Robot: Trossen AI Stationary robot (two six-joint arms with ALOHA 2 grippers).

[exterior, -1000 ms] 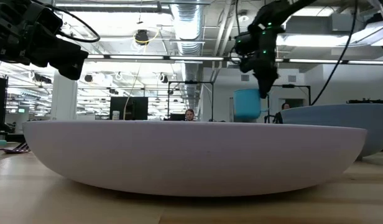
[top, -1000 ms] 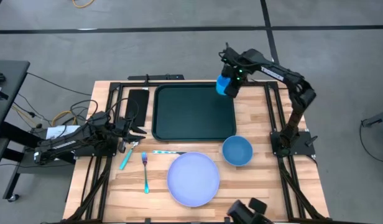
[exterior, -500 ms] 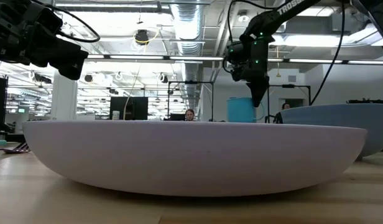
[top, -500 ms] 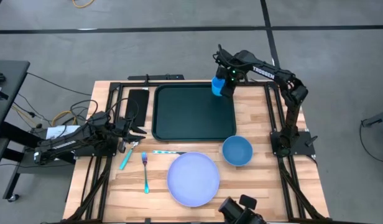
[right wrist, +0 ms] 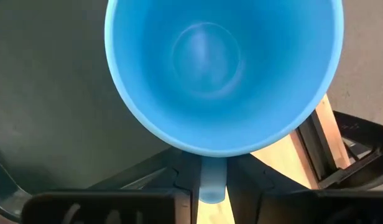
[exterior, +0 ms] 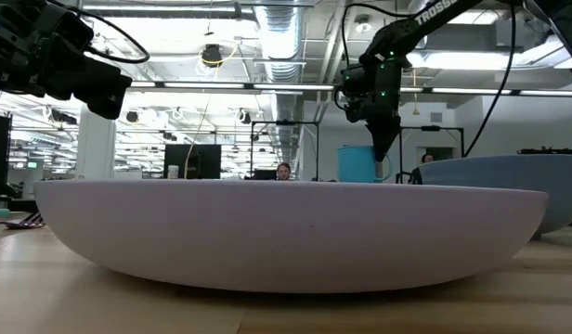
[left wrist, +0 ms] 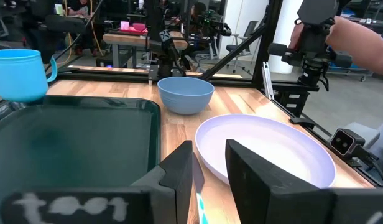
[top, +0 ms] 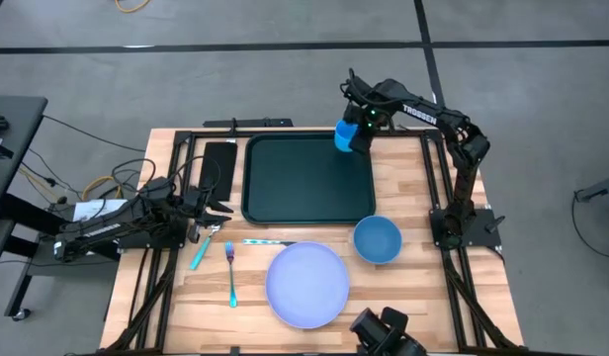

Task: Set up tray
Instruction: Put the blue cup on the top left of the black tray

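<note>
We're looking across an open workshop with ceiling pipes and strip lights, and down onto a pale wooden table framed by dark rails. Biggest thing on it is the tray, dark green, lying flat at the far middle of the table with nothing resting on its floor that we can see. Nearer to us sits the plate, pale lilac, just off the tray's near edge, and to its right the bowl, blue, by the tray's near right corner.

Now the action: the right gripper hangs over the tray's far right corner, fingers clenched on the handle of a bright blue cup, which is upright with its mouth up. From table height we can't tell whether the cup has touched down. The left gripper waits at the left side, near the narrow black rectangle; its fingers stand slightly apart with nothing between them.

Smallest of all, a teal fork and a teal spoon lie left of the plate.

We'd judge the tray light, stiff and rather slick plastic; if it needs shifting, pinch the raised rim along one long edge.
</note>
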